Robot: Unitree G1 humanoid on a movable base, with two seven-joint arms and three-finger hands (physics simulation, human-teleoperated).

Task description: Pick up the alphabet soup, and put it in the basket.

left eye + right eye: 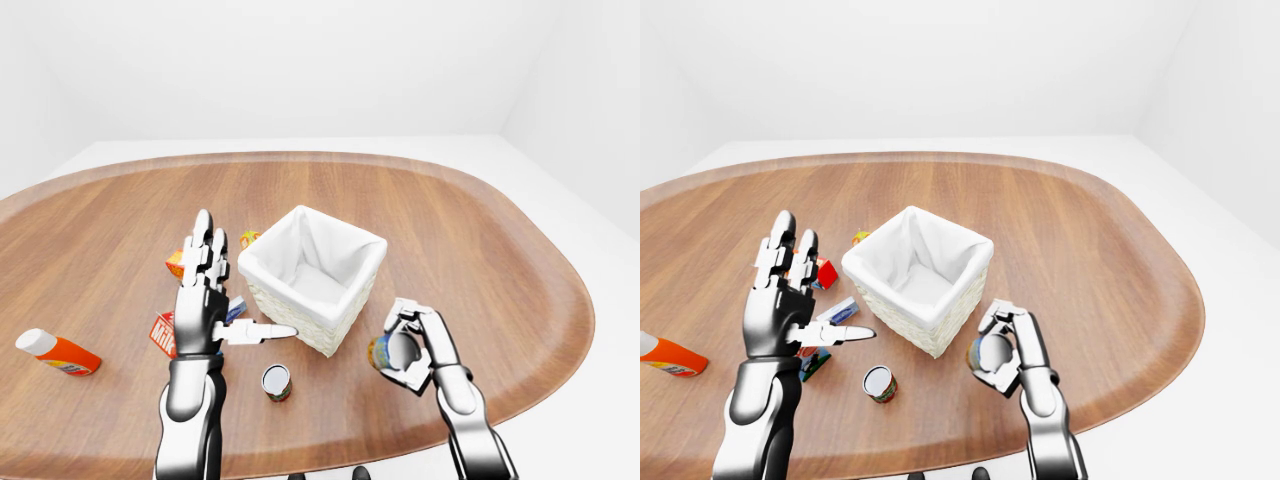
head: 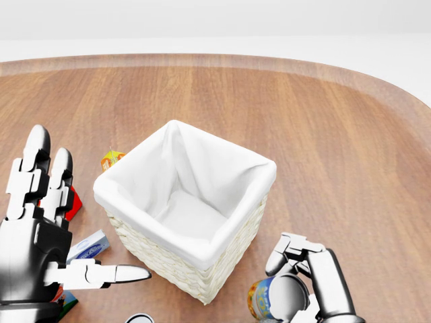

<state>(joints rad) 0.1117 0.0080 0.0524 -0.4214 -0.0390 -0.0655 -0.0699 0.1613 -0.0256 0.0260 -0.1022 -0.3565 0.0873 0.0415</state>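
The alphabet soup can (image 1: 381, 353), with a blue and yellow label, is in my right hand (image 1: 405, 338). The fingers close round it, just above the table and to the right of the basket's near corner; it also shows in the head view (image 2: 260, 300). The white-lined wicker basket (image 1: 292, 316) stands in the middle of the wooden table, empty inside. My left hand (image 1: 212, 298) is open, fingers up and thumb pointing right, just left of the basket.
A second small can (image 1: 276, 381) stands below the basket. A milk carton (image 1: 161, 333), a blue-white box (image 1: 236, 309), a red-orange pack (image 1: 175, 264) and a small orange box (image 1: 248, 238) lie around my left hand. An orange bottle (image 1: 59, 352) lies far left.
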